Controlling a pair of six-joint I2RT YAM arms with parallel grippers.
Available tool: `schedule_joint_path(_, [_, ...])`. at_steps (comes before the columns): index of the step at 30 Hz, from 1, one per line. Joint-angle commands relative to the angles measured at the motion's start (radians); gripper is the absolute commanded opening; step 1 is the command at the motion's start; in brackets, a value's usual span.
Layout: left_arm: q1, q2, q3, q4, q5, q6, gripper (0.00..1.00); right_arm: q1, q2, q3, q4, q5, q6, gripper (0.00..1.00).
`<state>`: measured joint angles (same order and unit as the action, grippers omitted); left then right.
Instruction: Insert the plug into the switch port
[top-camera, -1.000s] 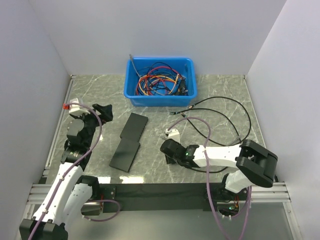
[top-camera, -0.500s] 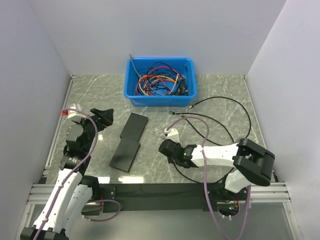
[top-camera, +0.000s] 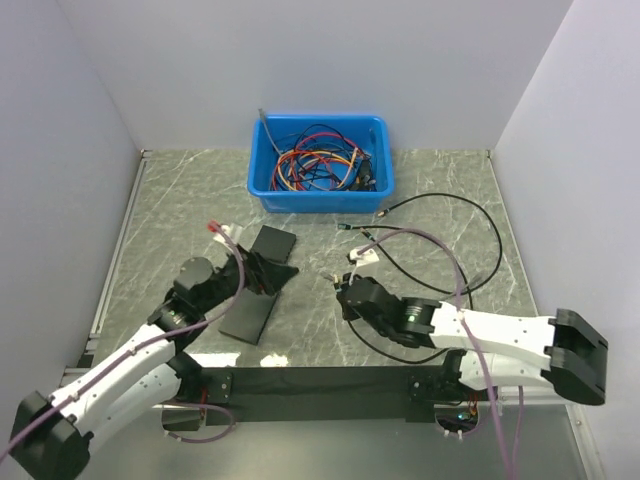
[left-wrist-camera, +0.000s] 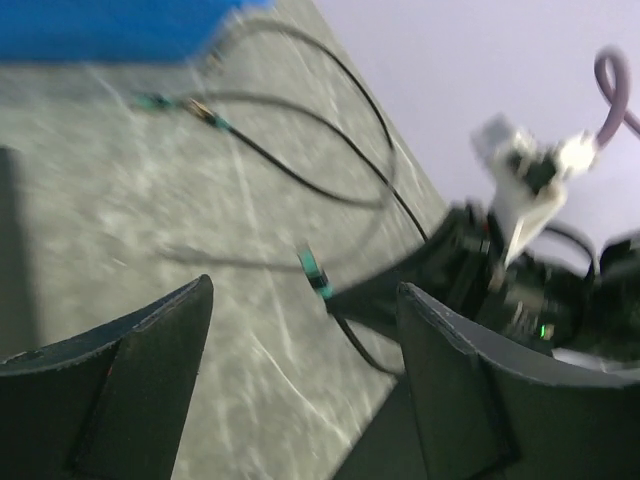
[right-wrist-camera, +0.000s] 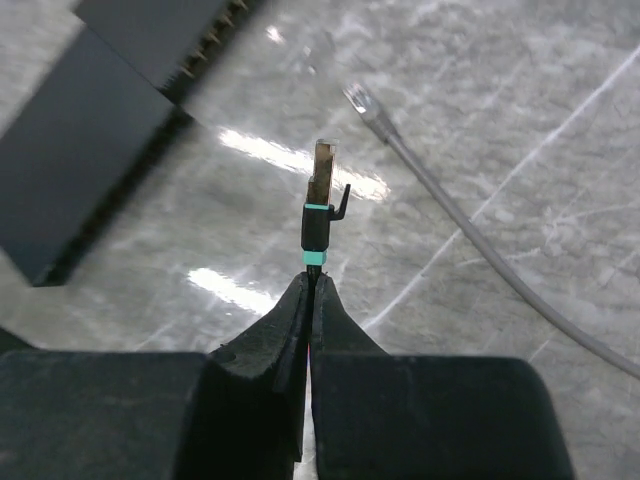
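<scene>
A black plug (right-wrist-camera: 320, 195) with teal bands sticks out past my right gripper (right-wrist-camera: 312, 285), which is shut on the cable just behind it and holds it above the marble table. Two flat black switch boxes lie left of it: the nearer switch (top-camera: 248, 312) and a second one (top-camera: 276, 243). The port row (right-wrist-camera: 205, 45) of a switch shows at the upper left of the right wrist view. My left gripper (top-camera: 265, 272) hangs over the switches, open with nothing between its fingers (left-wrist-camera: 130, 390). Past them the left wrist view shows the plug (left-wrist-camera: 315, 272) and the right gripper (left-wrist-camera: 470, 270).
A blue bin (top-camera: 262, 190) of tangled coloured cables stands at the back centre. Loose black cable loops (top-camera: 470, 205) lie on the right half of the table. A grey cable with a clear plug (right-wrist-camera: 362, 100) lies just beyond the held plug. White walls close in on three sides.
My left arm swung from the left edge rightward over the switches, its jaws narrowing slightly. My right gripper shut on the cable and lifted, its arm stretching out.
</scene>
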<state>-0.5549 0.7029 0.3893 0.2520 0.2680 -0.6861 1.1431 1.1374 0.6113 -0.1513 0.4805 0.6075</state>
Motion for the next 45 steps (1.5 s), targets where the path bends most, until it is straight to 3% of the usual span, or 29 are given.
schedule_joint_path(1, [-0.107, 0.041, -0.009, 0.13, 0.03, -0.038, 0.79, 0.006, -0.095, -0.053, 0.108, -0.019, -0.049, 0.0])
schedule_joint_path(9, [-0.316, 0.262, 0.059, 0.21, -0.09, -0.012, 0.75, 0.006, -0.249, -0.125, 0.2, -0.095, -0.094, 0.0])
schedule_joint_path(22, [-0.395, 0.431, 0.163, 0.253, -0.202, -0.009, 0.7, 0.006, -0.323, -0.173, 0.225, -0.175, -0.066, 0.0])
schedule_joint_path(26, [-0.405, 0.472, 0.193, 0.222, -0.257, -0.013, 0.58, 0.007, -0.324, -0.176, 0.239, -0.186, -0.063, 0.0])
schedule_joint_path(34, [-0.416, 0.504, 0.224, 0.196, -0.288, -0.023, 0.46, 0.01, -0.355, -0.153, 0.2, -0.151, -0.074, 0.0])
schedule_joint_path(37, [-0.424, 0.504, 0.226, 0.196, -0.285, -0.027, 0.35, 0.007, -0.349, -0.151, 0.196, -0.145, -0.066, 0.0])
schedule_joint_path(43, [-0.433, 0.497, 0.23, 0.196, -0.277, -0.032, 0.01, 0.009, -0.334, -0.157, 0.21, -0.14, -0.043, 0.0])
schedule_joint_path(45, [-0.435, 0.472, 0.218, 0.217, -0.276, -0.035, 0.01, 0.009, -0.341, -0.151, 0.197, -0.131, -0.029, 0.21])
